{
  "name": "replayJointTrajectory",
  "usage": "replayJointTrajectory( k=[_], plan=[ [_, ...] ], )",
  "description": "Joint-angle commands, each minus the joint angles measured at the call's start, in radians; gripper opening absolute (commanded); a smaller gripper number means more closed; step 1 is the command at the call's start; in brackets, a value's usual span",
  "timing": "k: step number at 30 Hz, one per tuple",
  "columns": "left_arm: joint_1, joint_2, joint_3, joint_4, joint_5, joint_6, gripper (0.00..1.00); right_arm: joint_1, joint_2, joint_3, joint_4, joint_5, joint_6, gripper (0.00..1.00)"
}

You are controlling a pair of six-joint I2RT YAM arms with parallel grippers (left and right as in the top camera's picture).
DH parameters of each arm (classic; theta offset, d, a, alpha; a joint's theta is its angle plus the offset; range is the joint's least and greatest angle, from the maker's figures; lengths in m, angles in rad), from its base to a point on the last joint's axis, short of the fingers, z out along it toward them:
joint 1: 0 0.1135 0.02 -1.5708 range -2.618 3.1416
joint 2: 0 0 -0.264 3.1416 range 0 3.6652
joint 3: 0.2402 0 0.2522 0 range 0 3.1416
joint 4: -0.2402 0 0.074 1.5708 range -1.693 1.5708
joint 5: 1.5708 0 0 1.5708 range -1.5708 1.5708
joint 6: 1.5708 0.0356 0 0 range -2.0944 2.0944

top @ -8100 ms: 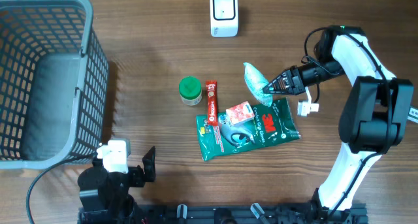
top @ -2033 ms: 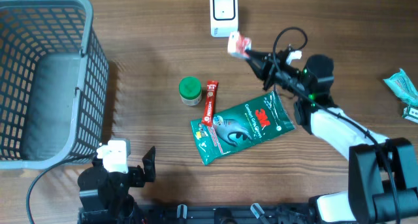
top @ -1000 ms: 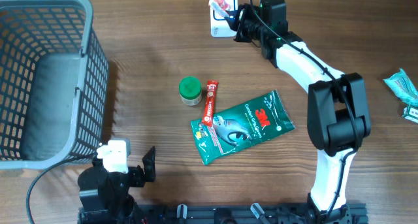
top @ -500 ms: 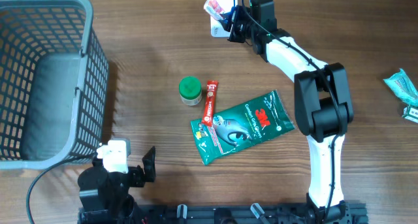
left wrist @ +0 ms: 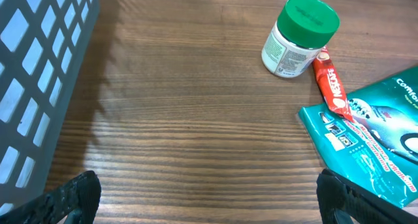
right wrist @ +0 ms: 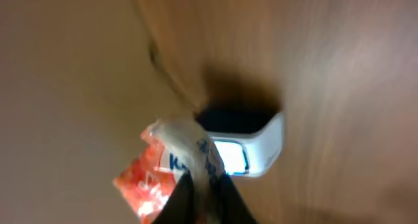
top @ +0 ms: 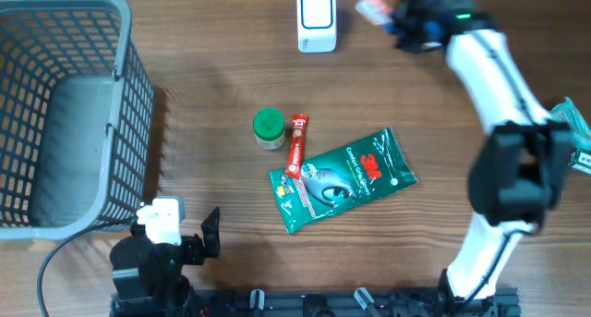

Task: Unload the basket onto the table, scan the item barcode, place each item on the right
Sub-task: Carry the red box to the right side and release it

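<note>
Holding the packet (top: 372, 3) clamped in your right fingers (right wrist: 181, 201), you needed its barcode squarely facing the scanner (top: 316, 19); left fingers (left wrist: 73, 196) stood apart, idle.

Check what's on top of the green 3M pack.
On the green 3M pack, only the lower end of the red stick sachet appears to overlap the left corner; the rest of its face is bare. Anything beneath the pack is hidden.

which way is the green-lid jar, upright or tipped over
Upright: the jar stands on its base, green lid on top; from overhead the lid faces up.
</note>
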Motion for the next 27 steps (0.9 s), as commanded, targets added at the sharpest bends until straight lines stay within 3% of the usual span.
replayJointTrajectory(
  k=[1,5,7,12,14,17,18,22,27],
  plan=[
    [-0.004,-0.005,-0.005,0.003,0.001,-0.009,1.00,-0.200,-0.047,0.000,-0.193,0.228,-0.154,0.04],
    [-0.004,-0.005,-0.005,0.003,0.001,-0.009,1.00,-0.433,-0.026,-0.040,-0.264,0.489,-0.266,0.06],
    [-0.004,-0.005,-0.005,0.003,0.001,-0.009,1.00,-0.523,-0.006,-0.065,-0.261,0.545,-0.278,0.21],
    [-0.004,-0.005,-0.005,0.003,0.001,-0.009,1.00,-0.605,0.047,-0.071,-0.240,0.653,-0.383,0.19],
    [-0.004,-0.005,-0.005,0.003,0.001,-0.009,1.00,-0.607,0.042,-0.066,-0.182,0.646,-0.515,0.50],
    [-0.004,-0.005,-0.005,0.003,0.001,-0.009,1.00,-0.607,0.008,0.000,-0.169,0.453,-0.821,0.96],
    [-0.004,-0.005,-0.005,0.003,0.001,-0.009,1.00,-0.604,-0.018,0.011,-0.169,0.297,-0.921,1.00],
    [-0.004,-0.005,-0.005,0.003,0.001,-0.009,1.00,-0.510,-0.069,0.010,-0.287,-0.275,-1.098,1.00],
    [-0.004,-0.005,-0.005,0.003,0.001,-0.009,1.00,-0.131,-0.069,0.003,-0.403,-0.329,-1.335,1.00]
  ],
)
